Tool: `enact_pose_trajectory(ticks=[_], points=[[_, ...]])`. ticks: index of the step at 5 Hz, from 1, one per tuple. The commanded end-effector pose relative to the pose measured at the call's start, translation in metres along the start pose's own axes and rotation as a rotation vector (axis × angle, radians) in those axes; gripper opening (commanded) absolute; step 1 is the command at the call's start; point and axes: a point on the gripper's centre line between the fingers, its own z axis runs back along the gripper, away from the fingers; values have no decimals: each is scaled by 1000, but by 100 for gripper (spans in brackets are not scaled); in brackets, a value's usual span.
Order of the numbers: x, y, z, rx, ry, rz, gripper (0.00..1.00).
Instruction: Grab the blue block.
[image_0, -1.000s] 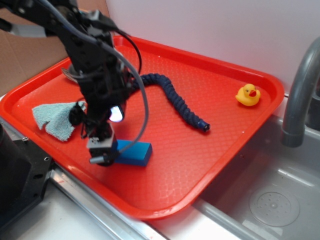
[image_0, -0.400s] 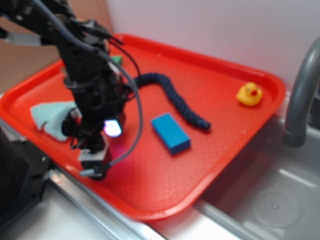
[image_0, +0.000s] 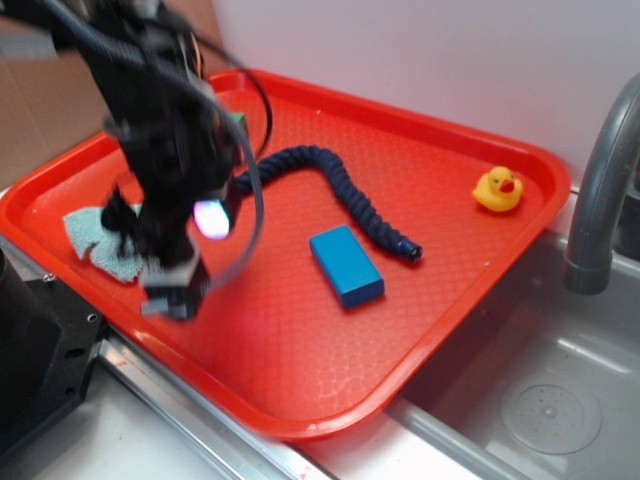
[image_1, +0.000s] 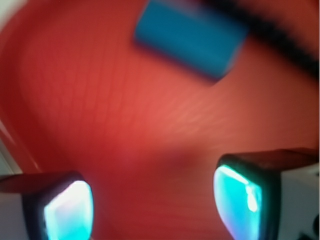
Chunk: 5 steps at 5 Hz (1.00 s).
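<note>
- A red tray (image_0: 470, 300) with a fine waffle texture fills most of the scene, lying on a pale metal worktop (image_0: 190, 440) right beside a steel sink (image_0: 540, 400).
- Behind it all runs a plain white wall (image_0: 420, 50); a grey faucet (image_0: 600, 190) arches up at the right edge, and brown cardboard (image_0: 40, 110) shows at far left.
- The blue block (image_0: 346, 265) lies flat near the middle of the tray, alone, with bare red all round it.
- Just behind the block runs a dark navy rope (image_0: 345, 195), curving across the tray, its near end close to the block but apart from it.
- A yellow rubber duck (image_0: 497, 189) sits up near the tray's far right corner, well away from everything.
- The gripper (image_0: 172, 290) hangs over the tray's left side, blurred, well apart from the block, with a crumpled light-blue cloth (image_0: 100, 240) just beside it.
- In the wrist view the fingers (image_1: 240, 200) stand spread, nothing between them, only red tray below, and the block up ahead.
- A bit of green (image_0: 238, 120) peeks out behind the arm; too hidden to say what it is.
</note>
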Motion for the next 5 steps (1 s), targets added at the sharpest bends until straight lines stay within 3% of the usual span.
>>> enact_pose_trajectory(ticks=[1,4,5], points=[[48,8,23,-18,-60,-254,100],[48,8,23,-18,-60,-254,100],[66,16,-7,-89,-47,-468,100]])
